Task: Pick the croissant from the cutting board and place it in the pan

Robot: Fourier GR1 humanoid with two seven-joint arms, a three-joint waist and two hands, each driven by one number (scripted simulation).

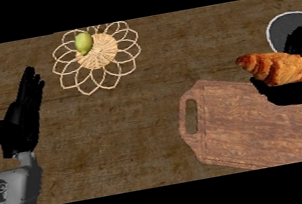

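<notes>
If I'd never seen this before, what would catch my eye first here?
Probably the golden croissant at the right, held in the black right hand above the far edge of the wooden cutting board, next to the dark pan. Then the pale flower-shaped wicker trivet at the top, with a green fruit on it. The left hand rests open at the left.

I have one view only, from the head, looking steeply down on the counter (152,134). My forearms enter from the lower edge, left hand (18,119) at left, right hand (295,91) at right, both fairly close under the camera.
</notes>
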